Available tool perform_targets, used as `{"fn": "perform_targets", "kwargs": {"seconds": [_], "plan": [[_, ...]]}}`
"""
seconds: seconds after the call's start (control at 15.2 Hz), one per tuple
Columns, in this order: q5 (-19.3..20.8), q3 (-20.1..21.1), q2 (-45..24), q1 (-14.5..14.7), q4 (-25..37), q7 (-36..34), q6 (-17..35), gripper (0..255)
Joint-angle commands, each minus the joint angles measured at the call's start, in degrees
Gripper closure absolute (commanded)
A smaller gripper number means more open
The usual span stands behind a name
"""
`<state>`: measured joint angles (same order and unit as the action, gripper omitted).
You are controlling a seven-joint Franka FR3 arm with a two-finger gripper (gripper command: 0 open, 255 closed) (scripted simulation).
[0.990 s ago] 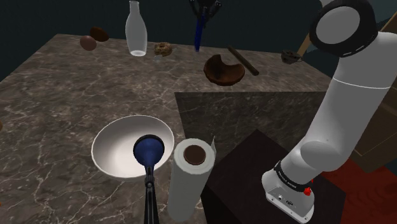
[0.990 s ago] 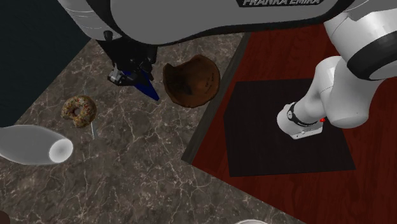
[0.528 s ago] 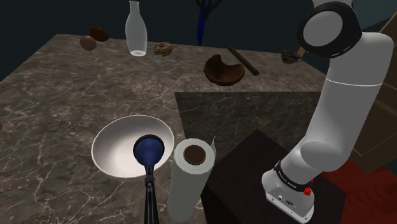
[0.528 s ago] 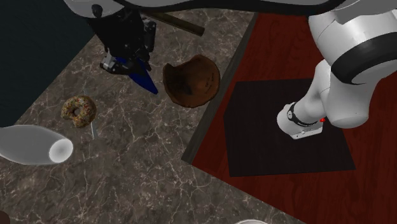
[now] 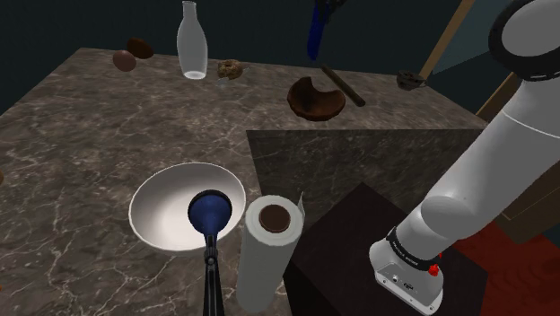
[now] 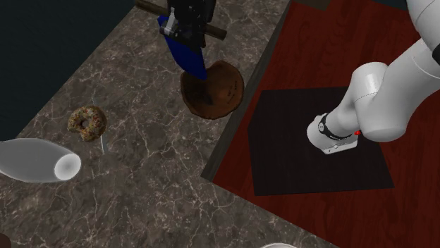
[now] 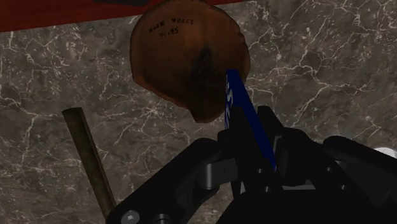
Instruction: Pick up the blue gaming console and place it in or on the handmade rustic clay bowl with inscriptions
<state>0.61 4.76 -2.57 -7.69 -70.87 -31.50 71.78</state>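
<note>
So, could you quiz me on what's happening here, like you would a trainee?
1. True or false: the blue console, clasped in the fingers, already lies in the brown bowl.
2. Which lies on the marble beside that bowl? A) dark rod B) fork C) cup
3. Fill in: the blue ladle has its head in the white ____.
Key: 1 false, it hangs in the air; 2 A; 3 white bowl.

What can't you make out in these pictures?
Wrist view: the inscription on the brown bowl is too small to read.
Wrist view: the blue console is edge-on, its face hidden.
Shoulder view: the gripper is cut off by the top edge.
Second exterior view: the console covers part of the bowl's rim.
</note>
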Motion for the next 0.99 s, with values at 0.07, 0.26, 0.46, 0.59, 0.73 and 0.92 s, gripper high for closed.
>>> {"fn": "perform_targets", "kwargs": {"seconds": [0.07,0.26,0.46,0.59,0.73,0.92], "plan": [[-0.3,-1.6,5.5,-1.7,-5.6,3.2,0.1,255],[-0.3,-2.6,8.9,-2.5,-9.4,5.1,0.5,255],[-0.4,-2.7,10.5,-2.5,-13.7,5.1,3.2,255],[-0.4,-2.7,11.4,-2.5,-16.4,5.1,5.0,255],[-0.5,-2.7,12.2,-2.5,-18.9,5.1,6.8,255],[-0.5,-2.7,13.3,-2.5,-22.5,5.2,9.3,255]]}}
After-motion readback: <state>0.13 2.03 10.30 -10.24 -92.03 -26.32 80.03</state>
